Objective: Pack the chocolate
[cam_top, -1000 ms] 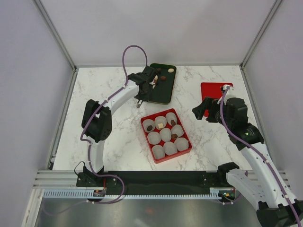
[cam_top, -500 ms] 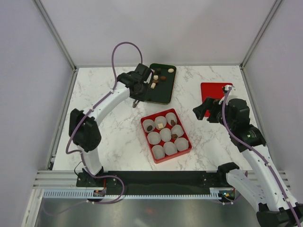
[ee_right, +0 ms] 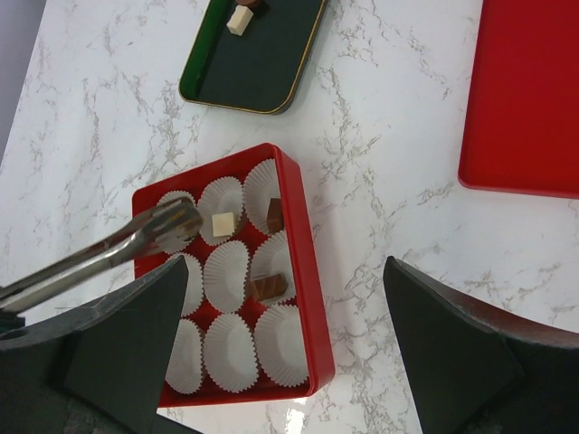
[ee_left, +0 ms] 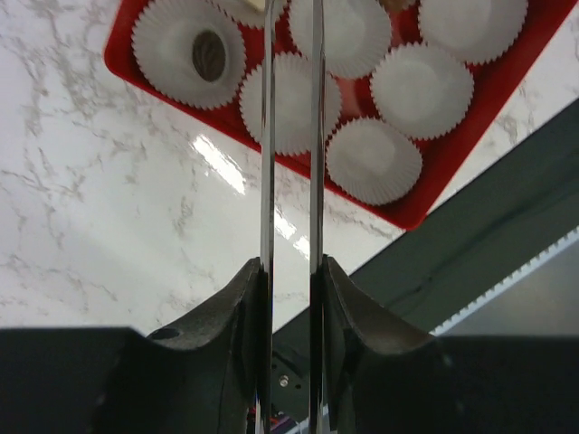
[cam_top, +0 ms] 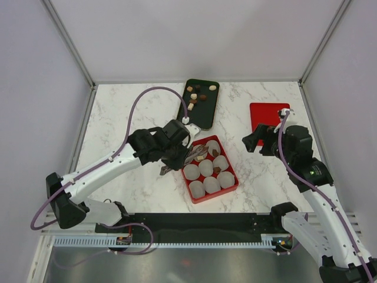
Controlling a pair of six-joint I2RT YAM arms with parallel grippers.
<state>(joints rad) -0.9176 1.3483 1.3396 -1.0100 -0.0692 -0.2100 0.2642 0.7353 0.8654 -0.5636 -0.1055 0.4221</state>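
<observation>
Several chocolate pieces lie on the dark tray at the back. The red box holds white paper cups; a cream cube, two brown pieces and a dark round one sit in cups. My left gripper is shut on metal tongs, whose tips hang over the box's far-left cups. Whether the tips hold a chocolate does not show. My right gripper stands open to the right of the box, holding nothing.
A flat red lid lies at the back right, behind my right gripper. The black rail of the arm bases runs along the near table edge. Grey walls close in the marble table on three sides.
My left arm has swung back from the dark tray toward me, carrying the tongs until their tips hang over the red box. The right arm has barely moved.
</observation>
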